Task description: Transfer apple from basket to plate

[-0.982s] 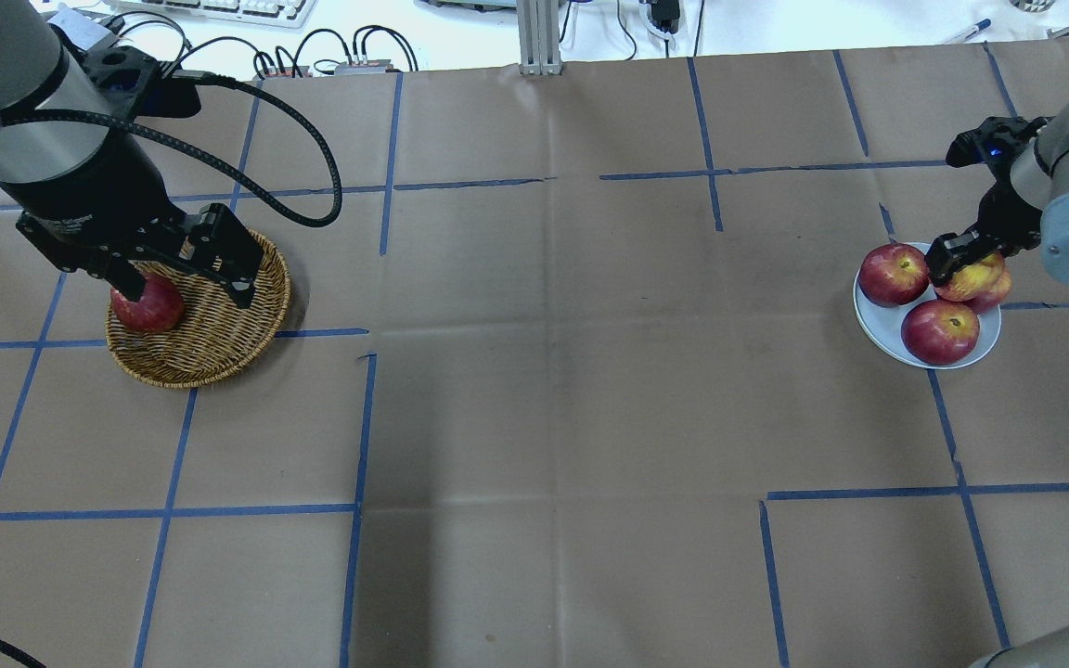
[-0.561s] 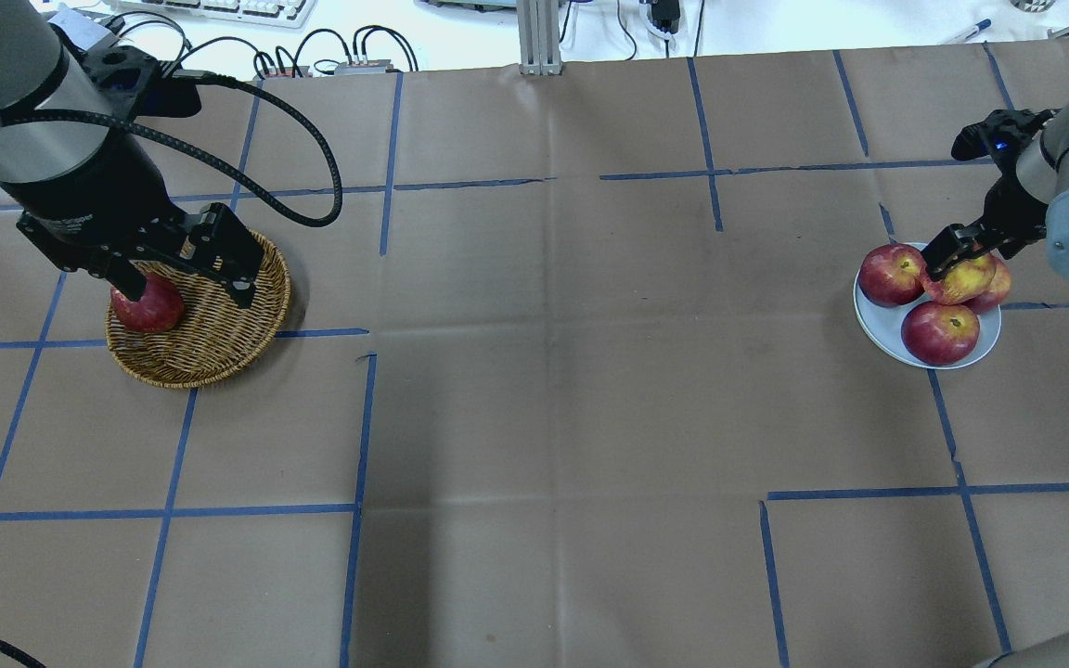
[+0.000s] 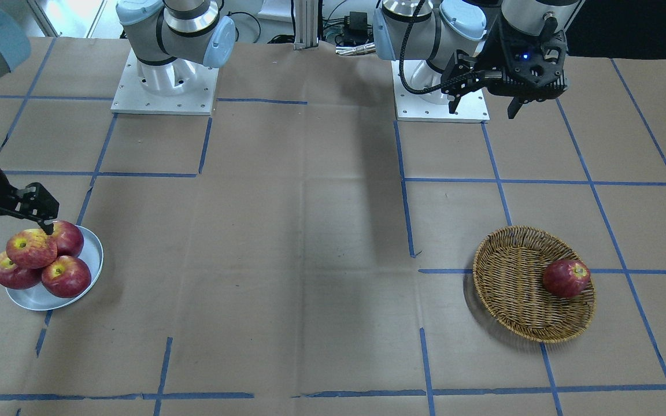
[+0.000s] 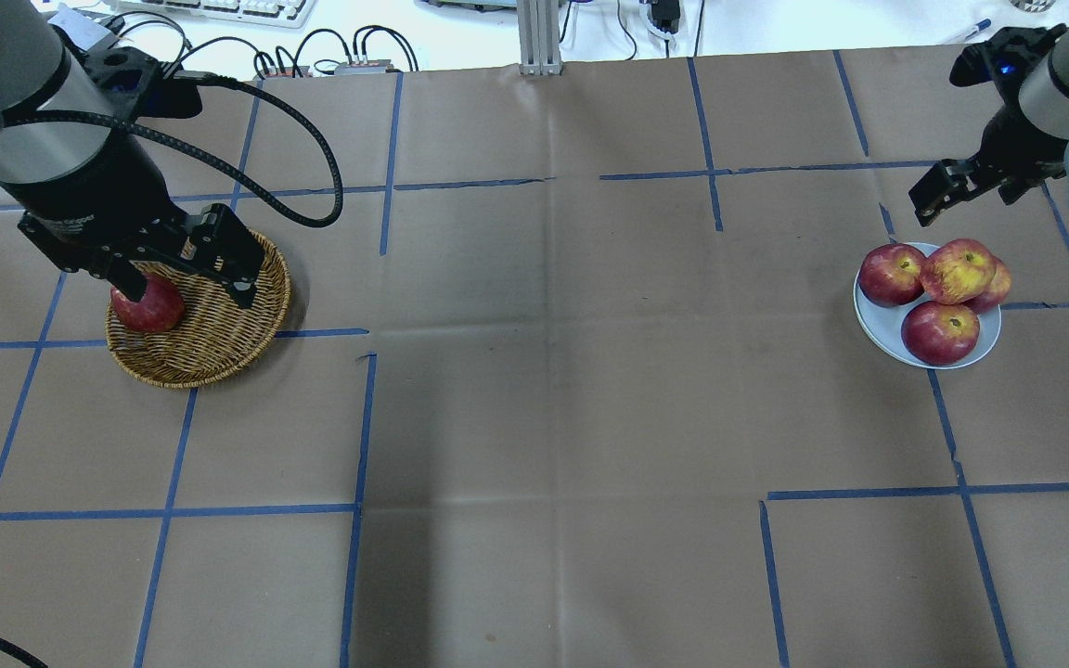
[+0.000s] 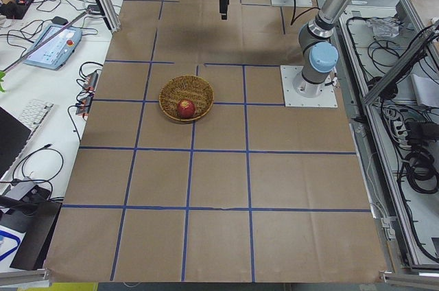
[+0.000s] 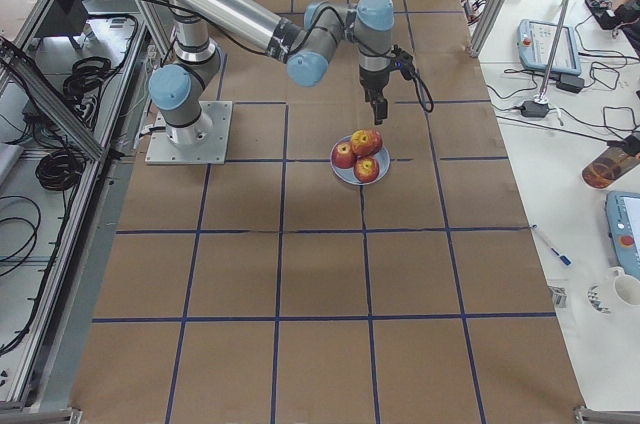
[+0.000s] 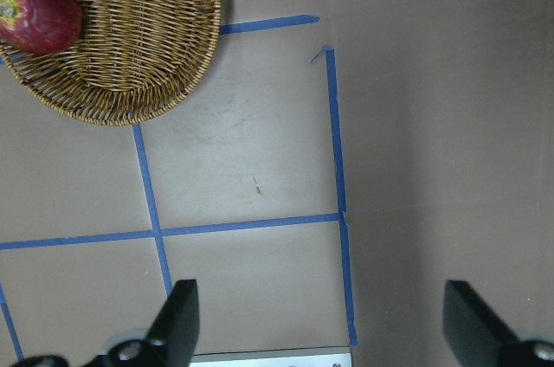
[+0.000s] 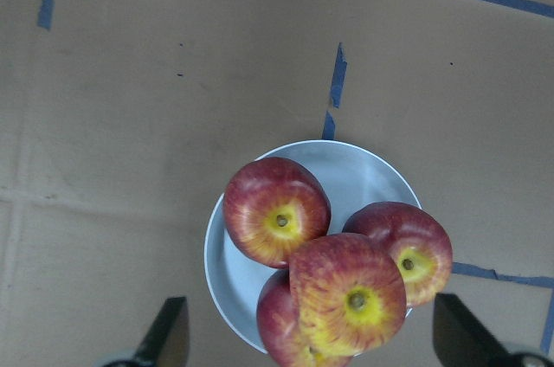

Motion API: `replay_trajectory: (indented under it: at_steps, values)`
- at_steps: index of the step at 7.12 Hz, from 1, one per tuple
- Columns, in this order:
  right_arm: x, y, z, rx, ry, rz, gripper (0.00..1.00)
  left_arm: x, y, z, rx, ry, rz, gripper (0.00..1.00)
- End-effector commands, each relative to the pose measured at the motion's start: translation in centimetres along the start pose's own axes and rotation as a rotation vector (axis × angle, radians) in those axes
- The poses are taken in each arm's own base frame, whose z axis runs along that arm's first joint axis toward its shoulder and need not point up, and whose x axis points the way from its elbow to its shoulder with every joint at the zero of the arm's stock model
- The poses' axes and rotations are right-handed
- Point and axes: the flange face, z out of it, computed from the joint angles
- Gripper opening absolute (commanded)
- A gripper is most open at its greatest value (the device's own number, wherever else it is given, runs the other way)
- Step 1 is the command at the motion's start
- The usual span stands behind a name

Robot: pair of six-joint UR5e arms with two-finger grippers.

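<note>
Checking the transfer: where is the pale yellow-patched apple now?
In the overhead view, the apple sits on the robot's right side of the table, perched atop three darker apples on the plate; the basket lies far left.

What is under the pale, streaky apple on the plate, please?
The apple rests on three darker red apples that lie on the plate. The plate directly below it is covered, so that spot cannot be seen.

Five apples, one basket, one plate
</note>
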Motion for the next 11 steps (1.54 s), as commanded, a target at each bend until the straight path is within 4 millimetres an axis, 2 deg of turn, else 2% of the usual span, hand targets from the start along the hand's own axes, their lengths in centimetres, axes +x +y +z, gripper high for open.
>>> replay_trajectory:
  at_steps: [1, 3, 4, 5, 7, 11]
  values:
    - [-8.4, 1.8, -6.5, -0.049, -0.031, 0.156, 1.00, 0.0, 0.0, 0.1, -0.003, 0.001, 0.000, 0.99]
    - [-15.4, 2.8, -9.1, -0.066, -0.041, 0.217, 1.00, 0.0, 0.0, 0.1, -0.003, 0.001, 0.000, 0.99]
    - [-17.2, 2.6, -10.8, -0.084, -0.039, 0.261, 1.00, 0.0, 0.0, 0.2, -0.005, 0.001, 0.000, 0.99]
    - [-17.0, 2.0, -11.5, -0.106, -0.041, 0.257, 1.00, 0.1, 0.0, 0.3, -0.007, 0.006, 0.002, 0.99]
    - [-16.4, 0.8, -10.5, -0.121, -0.047, 0.234, 1.00, 0.2, 0.2, 0.4, -0.017, 0.007, 0.004, 0.99]
    - [-16.3, 0.8, -10.8, -0.115, -0.045, 0.236, 1.00, 0.5, 0.5, 0.6, -0.053, 0.018, 0.008, 0.99]
